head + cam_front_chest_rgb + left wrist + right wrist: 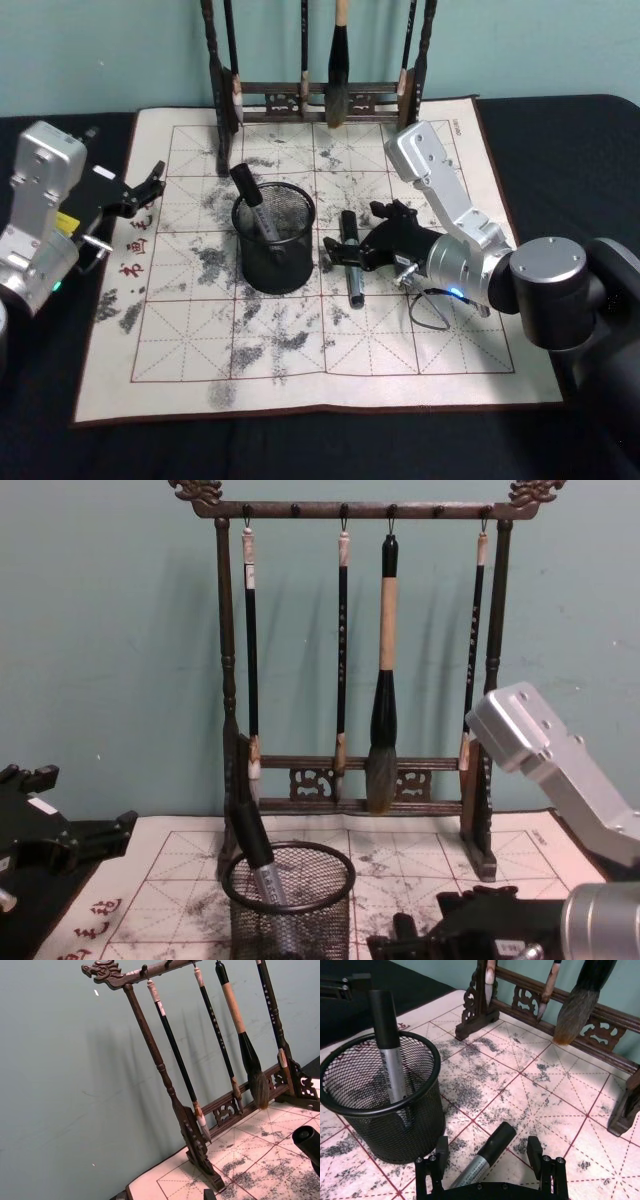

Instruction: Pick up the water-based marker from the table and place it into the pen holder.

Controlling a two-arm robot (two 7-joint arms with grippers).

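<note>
Right tool (pixel 488 1149) open, jaws astride water-based marker (pixel 482 1157): prob. light, stiff, slick; grip mid-barrel. Pen holder (pixel 390 1130) adj. Left tool (pixel 150 185) open, idle.

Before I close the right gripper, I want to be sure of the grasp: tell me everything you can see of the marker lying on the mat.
The marker is a round pen with a grey, metallic-looking barrel and a black cap. It lies flat on the ink-stained mat, right of the pen holder, cap toward the brush rack. The right gripper straddles it, fingers open on both sides, neither touching.
</note>
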